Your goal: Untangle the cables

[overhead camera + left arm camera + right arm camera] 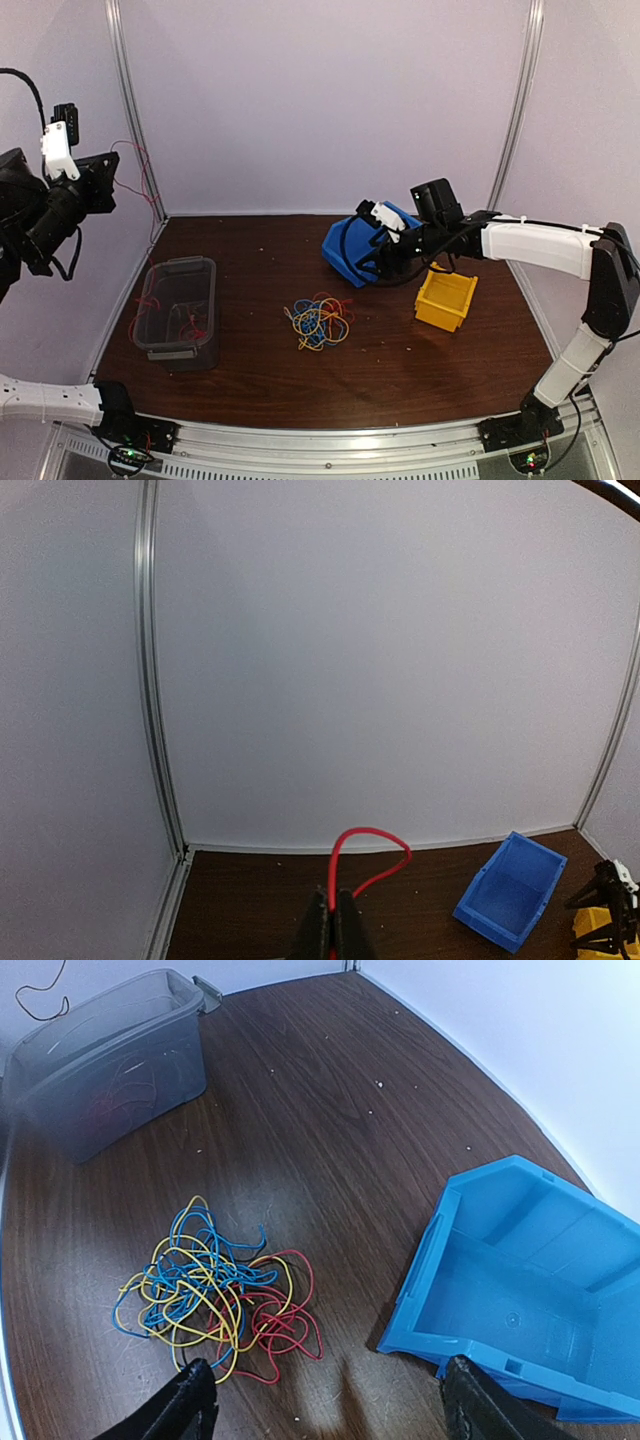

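A tangle of red, blue and yellow cables lies in a heap in the middle of the brown table. My left gripper is raised high at the far left, shut on a single red cable that trails down toward the wall corner. In the left wrist view that red cable loops out from between the closed fingertips of the left gripper. My right gripper hovers over the blue bin, open and empty. In the right wrist view the cables lie ahead of the right gripper, to its left.
A translucent grey bin holding a few red wires stands at the left. A blue bin lies tilted at the back centre, with a yellow bin to its right. White walls with metal posts enclose the table.
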Motion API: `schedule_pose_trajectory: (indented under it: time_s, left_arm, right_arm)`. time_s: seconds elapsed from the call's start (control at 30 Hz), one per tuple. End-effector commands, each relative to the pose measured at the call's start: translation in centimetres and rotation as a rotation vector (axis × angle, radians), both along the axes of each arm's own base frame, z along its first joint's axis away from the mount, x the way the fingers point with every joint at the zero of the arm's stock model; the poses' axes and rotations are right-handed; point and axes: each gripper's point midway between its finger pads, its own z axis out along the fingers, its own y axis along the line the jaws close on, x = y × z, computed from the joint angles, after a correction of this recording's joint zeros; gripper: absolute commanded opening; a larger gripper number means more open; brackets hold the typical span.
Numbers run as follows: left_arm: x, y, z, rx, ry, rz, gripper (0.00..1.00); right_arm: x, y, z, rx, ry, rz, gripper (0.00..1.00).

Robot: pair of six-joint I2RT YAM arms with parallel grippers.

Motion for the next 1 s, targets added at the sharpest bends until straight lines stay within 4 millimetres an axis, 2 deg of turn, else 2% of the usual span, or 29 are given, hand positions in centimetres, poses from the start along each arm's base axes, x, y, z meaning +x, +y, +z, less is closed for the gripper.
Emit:
schedule_pose_trajectory:
  time_s: [0.0, 0.33, 0.37, 0.4, 0.47, 0.53, 0.73, 0.9, 0.97]
  left_arm:
    - [0.6, -0.1, -4.7, -0.043, 0.075, 0.025, 0.0]
    - [0.7, 0.1, -17.9, -0.021, 0.341, 0.098, 0.0]
    - [0.6, 0.2, -18.6, -0.028, 0.359, 0.105, 0.05]
    - [0.4, 0.3, -19.1, -0.035, 0.374, 0.109, 0.16]
    - [0.2, 0.7, -19.2, -0.05, 0.38, 0.119, 0.37]
    - [0.1, 1.0, -18.6, -0.068, 0.366, 0.12, 0.48]
    - [0.1, 1.7, -16.7, -0.072, 0.325, 0.146, 0.6]
    - [0.8, 0.1, -16.1, -0.037, 0.327, 0.104, 0.65]
    - [1.1, -0.6, -16.8, -0.013, 0.371, 0.101, 0.68]
  right_arm:
    - [-0.1, -0.2, 1.5, 0.039, -0.026, -0.001, 0.78]
    - [-0.6, -0.1, 1.0, 0.044, -0.018, 0.016, 0.78]
    - [-0.6, -0.1, 0.9, 0.043, -0.017, 0.018, 0.78]
    - [-0.6, -0.2, 0.8, 0.042, -0.015, 0.018, 0.78]
    - [-0.6, -0.1, 0.7, 0.041, -0.014, 0.02, 0.78]
    - [-0.7, -0.1, 0.5, 0.042, -0.013, 0.024, 0.78]
    - [-0.8, 0.0, -0.1, 0.041, 0.0, 0.033, 0.78]
    - [-0.8, -0.1, 0.4, 0.037, -0.012, 0.032, 0.78]
    - [-0.8, -0.1, 1.0, 0.03, -0.015, 0.032, 0.78]
